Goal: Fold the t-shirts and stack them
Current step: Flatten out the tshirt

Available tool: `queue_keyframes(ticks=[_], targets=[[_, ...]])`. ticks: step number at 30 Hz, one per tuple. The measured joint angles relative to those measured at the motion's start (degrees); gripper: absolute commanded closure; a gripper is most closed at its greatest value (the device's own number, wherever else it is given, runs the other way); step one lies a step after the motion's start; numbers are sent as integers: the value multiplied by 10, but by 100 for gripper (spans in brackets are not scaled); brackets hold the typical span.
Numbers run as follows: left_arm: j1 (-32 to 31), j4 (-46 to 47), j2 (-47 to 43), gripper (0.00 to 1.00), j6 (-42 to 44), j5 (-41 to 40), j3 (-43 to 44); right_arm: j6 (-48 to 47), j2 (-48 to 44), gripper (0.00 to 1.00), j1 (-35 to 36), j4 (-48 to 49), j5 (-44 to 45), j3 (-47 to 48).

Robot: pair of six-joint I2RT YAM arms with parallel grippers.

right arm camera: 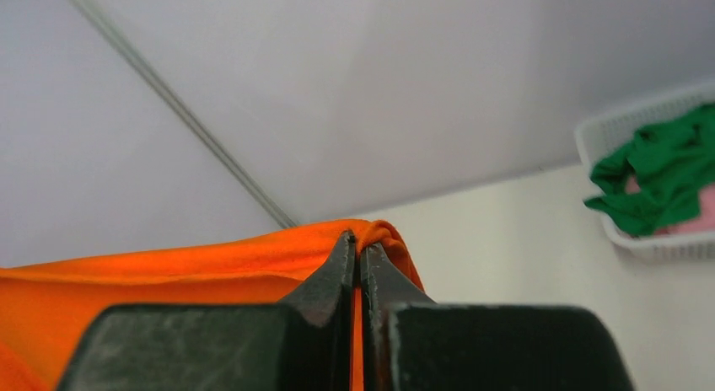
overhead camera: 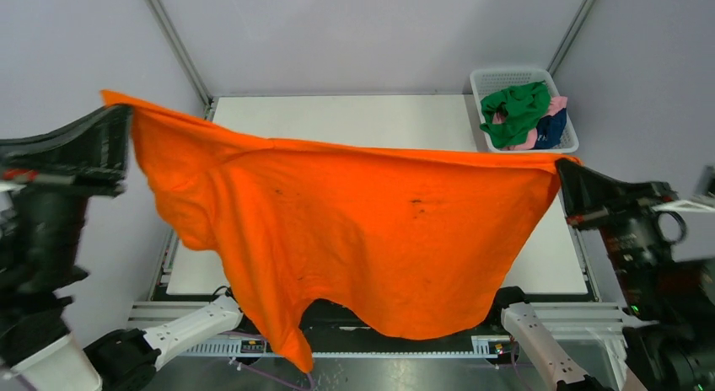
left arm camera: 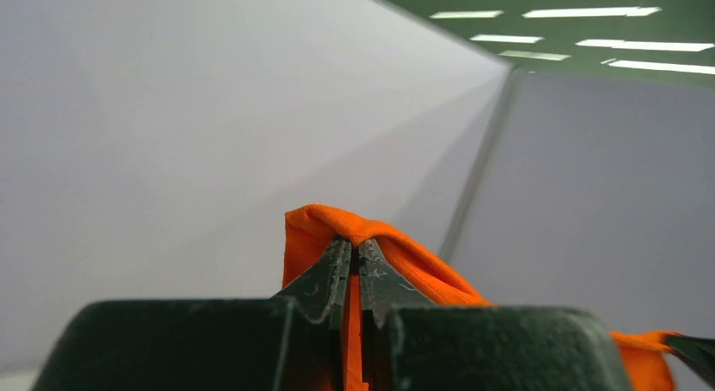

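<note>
Orange t-shirt [overhead camera: 371, 231] hangs stretched between both arms in the top view. Its long edge runs left to right above the table [overhead camera: 337, 117], and the hem sags toward the bases. The left gripper [overhead camera: 125, 125] has one top corner and the right gripper [overhead camera: 563, 168] the other, so neither's nearer.

Left wrist cam: fingers [left arm camera: 330, 277] are pinched tight on a fold of the cloth.

Right wrist cam: same clamp on the shirt, and the green shirt [right arm camera: 666, 176] sits well off in the basket [right arm camera: 653, 249].

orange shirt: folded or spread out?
Spread, not folded. The orange t-shirt hangs as one wide sheet above the table, one upper end pinched in the left gripper, the other in the right gripper.
</note>
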Motion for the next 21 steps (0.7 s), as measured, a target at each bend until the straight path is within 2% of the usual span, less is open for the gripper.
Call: queue_keyframes(ticks=[3,6,8,10,14,16,18,21], targets=[[0,47,-5,100,24,-84,-103,-3,3,100,0,3,35,-68],[1,124,10,100,64,-223,-243,-3,28,100,0,13,85,-151],[16,155,48,100,79,-294,-311,0,67,100,0,33,119,-212],[62,153,116,100,57,-321,-344,3,129,100,0,66,147,-271],[163,150,282,100,9,-312,-358,5,277,100,0,148,171,-347],[199,164,384,100,-8,-295,-350,5,374,100,-1,189,175,-356],[221,163,487,100,-15,-281,-313,5,457,97,-3,225,177,-347],[240,150,659,98,-14,-264,-192,2,601,94,-6,252,176,-277]])
